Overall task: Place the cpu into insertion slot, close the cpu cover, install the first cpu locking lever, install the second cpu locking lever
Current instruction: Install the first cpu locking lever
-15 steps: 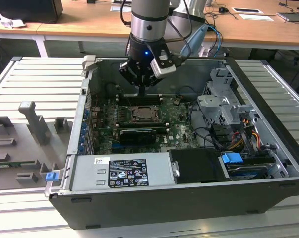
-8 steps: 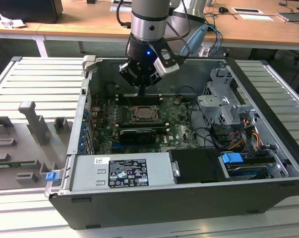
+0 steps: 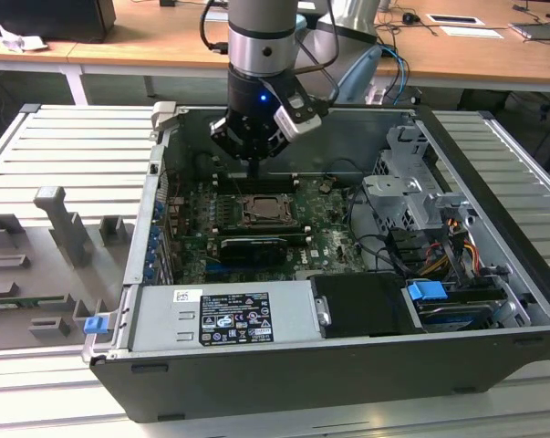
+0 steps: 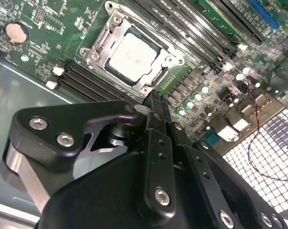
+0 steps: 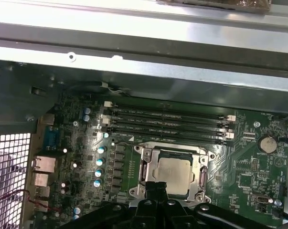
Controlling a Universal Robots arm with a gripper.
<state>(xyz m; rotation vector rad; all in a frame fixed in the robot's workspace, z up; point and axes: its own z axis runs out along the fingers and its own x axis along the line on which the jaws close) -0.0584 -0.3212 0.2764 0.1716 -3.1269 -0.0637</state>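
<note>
End effector [image 4: 155, 102]: fingers pressed together into one narrow tip, nothing gripped. Black body and bolted links close to both wrist cameras. Tip poised above the board, seemingly touching nothing.
Cpu [image 4: 132, 53]: seated flat in the socket, pale metal top up. Just past the tip and a little lower.
Cover [image 4: 100, 44]: down over the cpu, silvery frame around the chip's edges, centre open. As near the tip as the cpu.
Levers: not clear enough to call hooked or free.
Memory slots [image 5: 167, 121]: long dark rows beyond the socket from the tip.
Coin cell [image 4: 14, 32]: well off to one side of the tip, clear of the work.
Case [image 3: 493, 301]: open-sided, walls and drive cage ringing the end effector.
Bench [image 3: 37, 155]: slatted, under the case, well below the tip.
Risk, cover: probable scrape or dent on frame or chip top from a descent slightly off the mark, with so narrow a tip so near.
Risk, lever: possible slip off a thin springy wire under a shut tip. Lever snapping back and cover lifting, likely with pressure off-centre.
Risk, neighbours: likely knock to slot clips or small capacitors from a sideways sweep. Little room around the socket.
</note>
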